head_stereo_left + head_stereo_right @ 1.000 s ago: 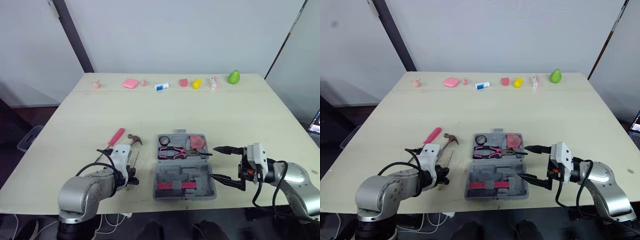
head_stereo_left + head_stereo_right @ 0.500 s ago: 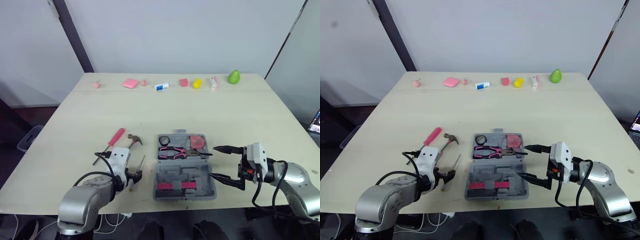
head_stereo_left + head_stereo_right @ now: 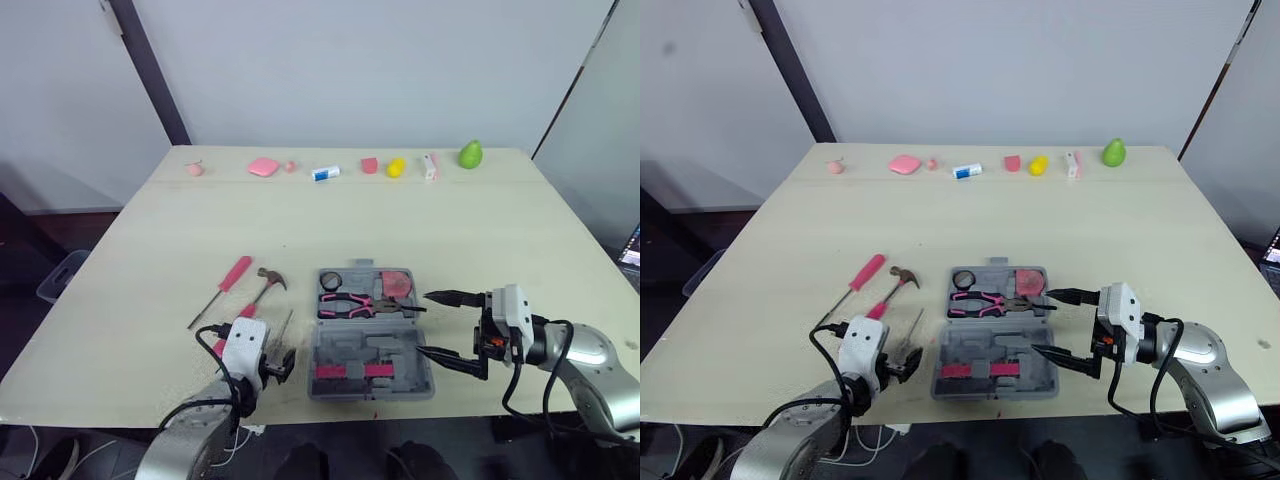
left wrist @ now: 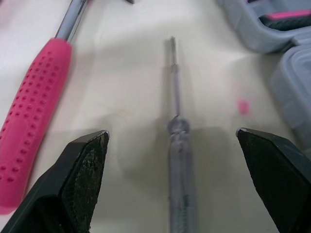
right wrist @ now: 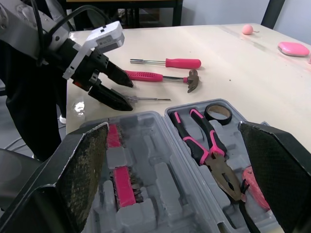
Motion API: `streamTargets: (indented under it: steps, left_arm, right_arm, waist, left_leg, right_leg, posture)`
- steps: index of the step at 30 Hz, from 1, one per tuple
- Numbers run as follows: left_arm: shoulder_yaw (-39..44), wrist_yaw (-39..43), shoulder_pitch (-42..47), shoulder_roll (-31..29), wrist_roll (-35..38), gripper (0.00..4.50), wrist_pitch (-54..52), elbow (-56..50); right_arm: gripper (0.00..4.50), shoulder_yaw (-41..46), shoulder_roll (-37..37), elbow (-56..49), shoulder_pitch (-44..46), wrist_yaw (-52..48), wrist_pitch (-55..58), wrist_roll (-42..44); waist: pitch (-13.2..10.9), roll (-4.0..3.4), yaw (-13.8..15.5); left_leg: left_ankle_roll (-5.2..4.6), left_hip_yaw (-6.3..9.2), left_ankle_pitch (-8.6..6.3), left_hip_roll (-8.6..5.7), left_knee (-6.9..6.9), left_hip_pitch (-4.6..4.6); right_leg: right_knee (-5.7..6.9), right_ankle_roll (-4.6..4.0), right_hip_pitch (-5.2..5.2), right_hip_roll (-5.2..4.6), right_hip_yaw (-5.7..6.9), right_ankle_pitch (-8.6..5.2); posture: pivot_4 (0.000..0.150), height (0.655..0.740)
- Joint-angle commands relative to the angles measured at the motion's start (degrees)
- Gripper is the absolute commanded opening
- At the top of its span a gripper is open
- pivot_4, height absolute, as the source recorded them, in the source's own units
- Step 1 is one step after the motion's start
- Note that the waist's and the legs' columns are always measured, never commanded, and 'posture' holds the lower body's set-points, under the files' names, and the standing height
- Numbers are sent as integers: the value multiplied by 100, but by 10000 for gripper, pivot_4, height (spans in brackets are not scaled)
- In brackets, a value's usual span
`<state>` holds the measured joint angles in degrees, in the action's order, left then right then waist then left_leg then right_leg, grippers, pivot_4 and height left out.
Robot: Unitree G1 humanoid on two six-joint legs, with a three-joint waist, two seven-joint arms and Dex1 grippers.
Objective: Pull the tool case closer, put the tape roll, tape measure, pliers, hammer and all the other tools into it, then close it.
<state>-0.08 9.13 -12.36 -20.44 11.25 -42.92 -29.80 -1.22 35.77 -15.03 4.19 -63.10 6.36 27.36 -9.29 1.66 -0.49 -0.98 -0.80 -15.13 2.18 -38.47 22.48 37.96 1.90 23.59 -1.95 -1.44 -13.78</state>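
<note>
Half done, we judge: open tool case (image 3: 370,338) at desk (image 3: 450,220) 6 o'clock holds pliers (image 3: 358,300), tape roll (image 3: 331,281) and a likely tape measure (image 3: 398,284). Hammer (image 3: 262,291), pink screwdriver (image 3: 226,284) and thin screwdriver (image 4: 178,160) lie at its 9 o'clock. Left tool (image 3: 278,362) is released astride the thin screwdriver. Right tool (image 3: 448,328) is released at 3 o'clock.

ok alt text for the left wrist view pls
The left gripper, wide open, frames a slim clear-handled screwdriver lying on the table, its tip pointing away from the gripper. The pink handle of the hammer lies to one side of it and the edge of the grey case to the other.
</note>
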Motion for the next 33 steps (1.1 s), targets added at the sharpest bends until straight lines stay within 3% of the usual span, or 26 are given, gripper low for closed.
streamTargets:
  steps: [1, 7, 8, 10, 13, 14, 18, 24, 33]
  left_arm:
    - [-45, 160, -196, 46, -135, 44474, 704, 142]
    - [16, 172, -160, 175, -216, 44474, 898, 465]
    - [24, 171, -162, 193, -223, 42202, 904, 469]
    - [8, 177, -164, 215, -254, 36617, 924, 475]
    - [-15, 194, -174, 266, -274, 21904, 962, 481]
    - [3, 186, -183, 303, -255, 19863, 954, 482]
    - [2, 225, -217, 259, -361, 109, 991, 499]
    - [149, 375, -227, 48, -411, 303, 1135, 435]
    - [382, 1738, -82, -1431, -331, 304, 1666, -60]
  right_arm:
    - [45000, 87, 29, -187, 43, 14, -3, 64]
    - [45000, 97, 64, -138, 108, -33, 6, 58]
    - [45000, 107, 62, -135, 112, -31, 9, 65]
    - [45000, 107, 58, -122, 98, -36, -4, 58]
    - [45000, 82, 40, -124, 70, -33, -22, 37]
    - [45000, 78, 33, -121, 74, -30, -24, 35]
    - [45000, 61, 23, -91, 93, -41, -36, 16]
    - [45000, 38, 10, -62, 109, -111, -36, 49]
    - [45000, 51, 10, -25, 152, -209, -34, 73]
  waist:
    - [0, 0, -2]
    - [0, 0, 1]
    - [0, -1, 0]
    - [0, -1, -3]
    - [0, -1, -4]
    - [0, -1, -4]
    - [1, -1, -5]
    - [1, -1, -11]
    - [-1, -4, -1]
  left_leg:
    - [0, -3, 0, 0, 0, 0]
    - [0, -14, 0, 0, 0, 0]
    - [0, -14, 0, 0, 0, 0]
    - [0, -15, 0, 0, 0, 0]
    - [0, -14, 0, 1, 0, 0]
    - [0, -14, 0, 1, 0, 0]
    - [0, -14, 0, 1, 0, 0]
    - [0, -13, 0, 2, 0, 0]
    - [0, -15, 0, 5, 1, 2]
  right_leg:
    - [0, 1, 0, 0, 1, 1]
    - [0, 3, 0, 2, 3, 1]
    - [0, 3, 0, 3, 3, 1]
    - [0, 6, 0, 3, 3, 3]
    - [0, 8, 0, 4, 4, 4]
    - [0, 8, 0, 4, 4, 4]
    - [0, 8, 0, 4, 3, 4]
    - [0, 7, 0, 5, 4, 3]
    - [0, -5, 2, 3, 8, -4]
  posture:
    - [1500, 7400]
    - [1500, 7400]
    - [1500, 7400]
    - [1500, 7400]
    - [1500, 7400]
    - [1500, 7400]
    - [1500, 7400]
    - [1500, 7400]
    - [1500, 7400]
